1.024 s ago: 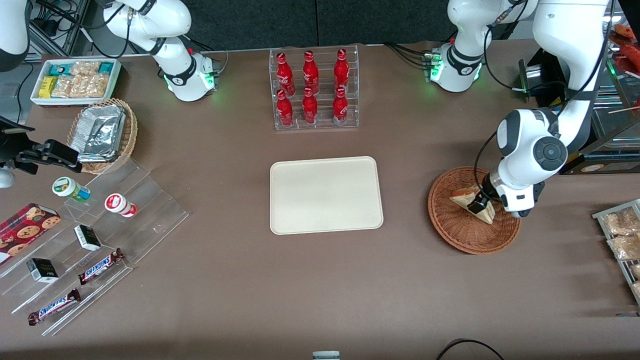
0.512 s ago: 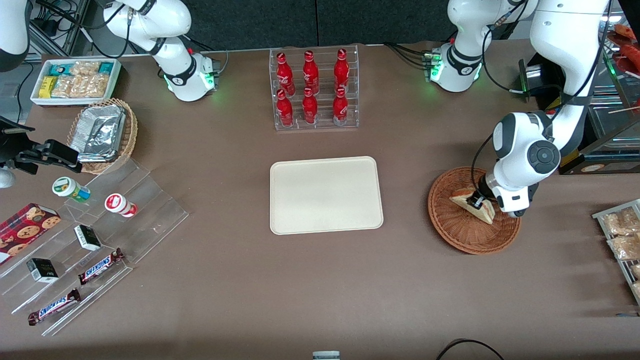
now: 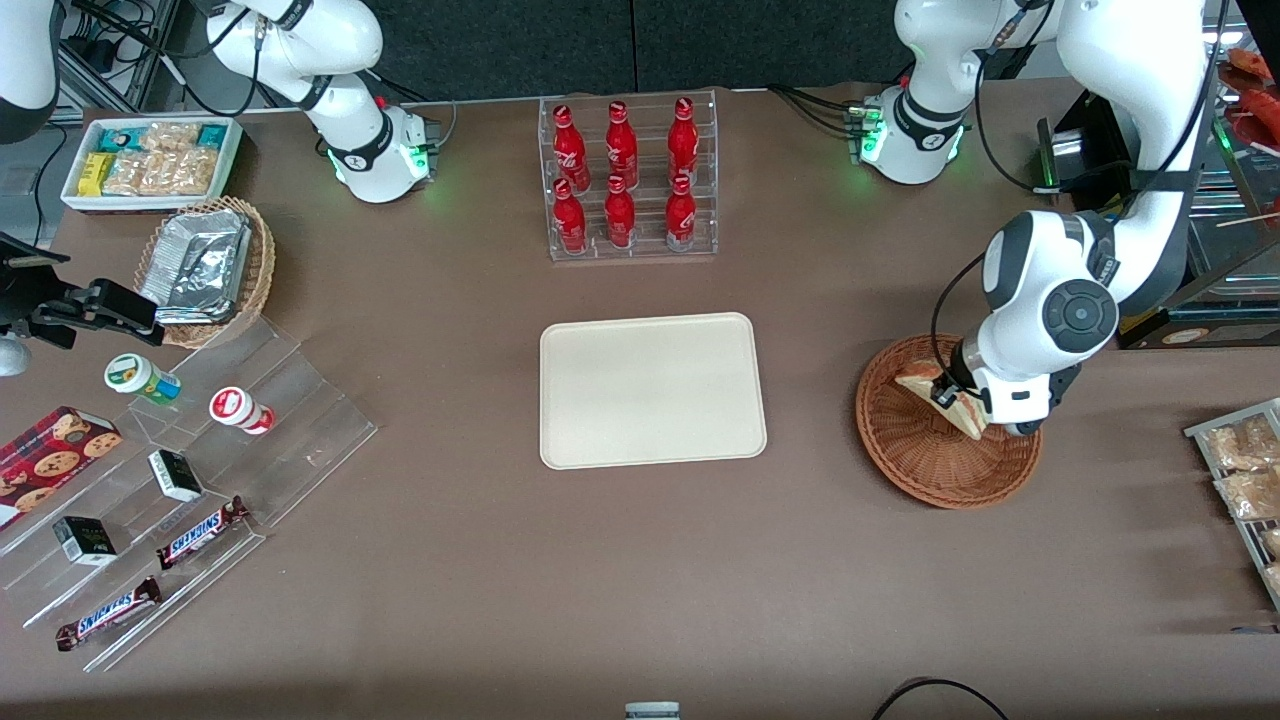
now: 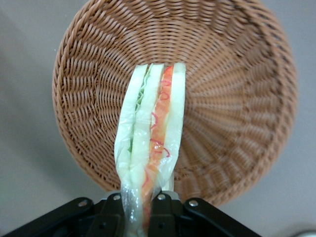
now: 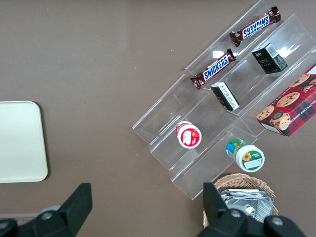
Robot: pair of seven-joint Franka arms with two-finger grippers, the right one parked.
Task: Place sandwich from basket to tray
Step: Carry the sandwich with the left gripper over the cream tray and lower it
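- Currently, you will find the left gripper (image 3: 946, 396) over the wicker basket (image 3: 925, 470), its fingers (image 4: 160, 215) pinched on the sandwich (image 3: 938, 398).
- Check the wrist view: the sandwich (image 4: 151, 148) stands on edge between the two black fingers, wrapped in clear film, with pale bread layers and a pink-red filling stripe along its edge.
- Note that in the same view the basket (image 4: 247, 98) lies beneath the sandwich; whether the wedge's tip touches the weave cannot be told.
- Take the basket as your landmark: the cream tray (image 3: 652, 390) lies flat on the brown table (image 3: 640, 560), well apart from the basket toward the parked arm's end, with bare table between them.
- Observe the clear rack of red bottles (image 3: 627, 178), farther from the front camera than the basket and toward the parked arm's end of it.
- Locate the stepped clear shelf with Snickers bars (image 3: 200, 530) far from the basket, at the parked arm's end of the table.
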